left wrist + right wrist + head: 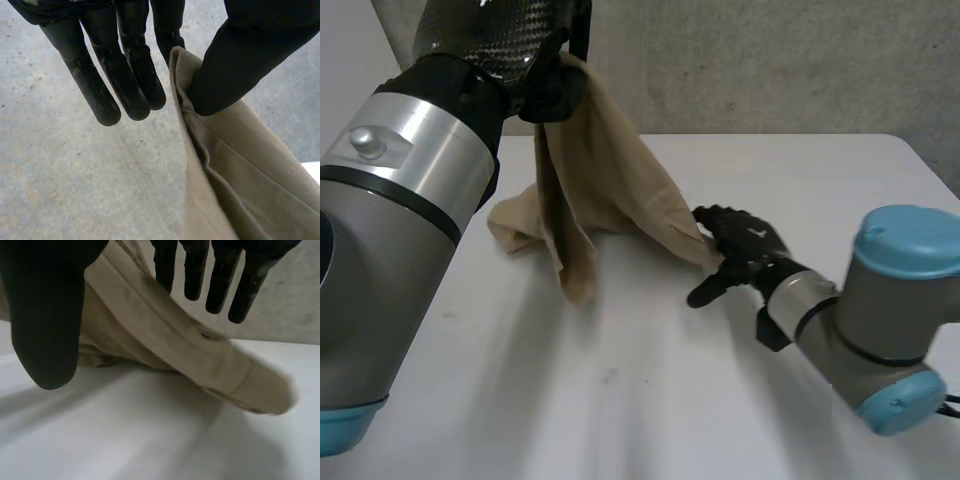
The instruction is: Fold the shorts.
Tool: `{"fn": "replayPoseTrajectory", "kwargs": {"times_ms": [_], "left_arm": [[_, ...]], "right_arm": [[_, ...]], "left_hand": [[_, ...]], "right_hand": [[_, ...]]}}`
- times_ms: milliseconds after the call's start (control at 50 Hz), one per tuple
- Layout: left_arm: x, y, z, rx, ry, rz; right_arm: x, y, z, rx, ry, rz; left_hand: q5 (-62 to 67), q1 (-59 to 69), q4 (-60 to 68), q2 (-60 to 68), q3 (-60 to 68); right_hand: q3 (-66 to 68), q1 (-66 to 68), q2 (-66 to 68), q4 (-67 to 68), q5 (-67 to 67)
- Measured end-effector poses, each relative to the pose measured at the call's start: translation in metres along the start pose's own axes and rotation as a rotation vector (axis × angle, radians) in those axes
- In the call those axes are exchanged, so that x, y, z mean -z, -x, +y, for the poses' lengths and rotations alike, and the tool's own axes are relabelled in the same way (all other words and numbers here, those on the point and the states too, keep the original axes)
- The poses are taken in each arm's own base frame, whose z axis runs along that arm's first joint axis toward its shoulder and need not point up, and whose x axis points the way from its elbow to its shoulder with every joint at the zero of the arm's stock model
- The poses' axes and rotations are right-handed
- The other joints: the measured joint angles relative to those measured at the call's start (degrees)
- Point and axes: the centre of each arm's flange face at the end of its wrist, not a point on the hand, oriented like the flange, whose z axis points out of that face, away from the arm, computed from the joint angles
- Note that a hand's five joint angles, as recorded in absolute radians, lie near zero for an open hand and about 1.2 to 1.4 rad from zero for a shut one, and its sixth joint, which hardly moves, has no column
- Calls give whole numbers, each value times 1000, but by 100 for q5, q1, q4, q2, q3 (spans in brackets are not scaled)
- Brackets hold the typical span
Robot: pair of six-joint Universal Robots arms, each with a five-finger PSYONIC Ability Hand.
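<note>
**Tan shorts (610, 190), half lifted over white table (620, 400); fold not yet laid.**

Head view: the left hand (555, 90) holds the shorts high at 11 o'clock, with the cloth draping down to the table. The right hand (745, 245) is at 3 o'clock of the heap, touching its low corner.
Left wrist view: the thumb (240, 60) pinches a seamed edge against one finger, and the other fingers (125, 80) are straight and free.
Right wrist view: the fingers (220, 280) are straight and spread over the leg, with nothing clamped.
Advice: pin that corner, then carry the lifted edge across taut.
Surroundings: a grey wall (770, 60) stands at 12 o'clock, and the left arm (400, 200) screens the table at 9 o'clock.
</note>
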Motion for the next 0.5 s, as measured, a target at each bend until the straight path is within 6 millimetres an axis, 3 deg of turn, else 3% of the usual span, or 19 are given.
{"fn": "replayPoseTrajectory", "kwargs": {"times_ms": [80, 180, 200, 280, 320, 400, 500], "left_arm": [[2, -4, -4, 6, -7, 11], [7, -6, -11, 13, -20, 19], [8, -6, -12, 14, -23, 19], [12, -4, -18, 15, -36, 16], [13, -3, -19, 15, -36, 13], [15, 0, -19, 12, -27, 8], [16, 6, -18, 4, -15, -8]], "right_arm": [[-11, 10, 12, -18, 6, -18], [-31, 1, 20, -40, -27, 88], [-33, -1, 20, -39, -33, 103], [-38, -6, 19, -19, -50, 123], [-39, -7, 17, -7, -55, 109], [-37, -19, 5, 29, -63, 55], [-26, -49, -30, 115, -112, 48]], "left_hand": [[0, 0, 0, 0, 0], [0, 0, 0, 0, 0], [0, 0, 0, 0, 0], [0, 0, 0, 0, 0], [0, 0, 0, 0, 0], [0, 0, 0, 0, 0], [0, 0, 0, 0, 0]], "right_hand": [[0, 0, 0, 0, 0], [126, 45, 18, 65, 157], [496, 328, 320, 348, 465], [4267, 3763, 4261, 4195, 4027], [4887, 4061, 4813, 4849, 4698], [5001, 4061, 4859, 5007, 4857], [5000, 4061, 4859, 5008, 4859]]}}
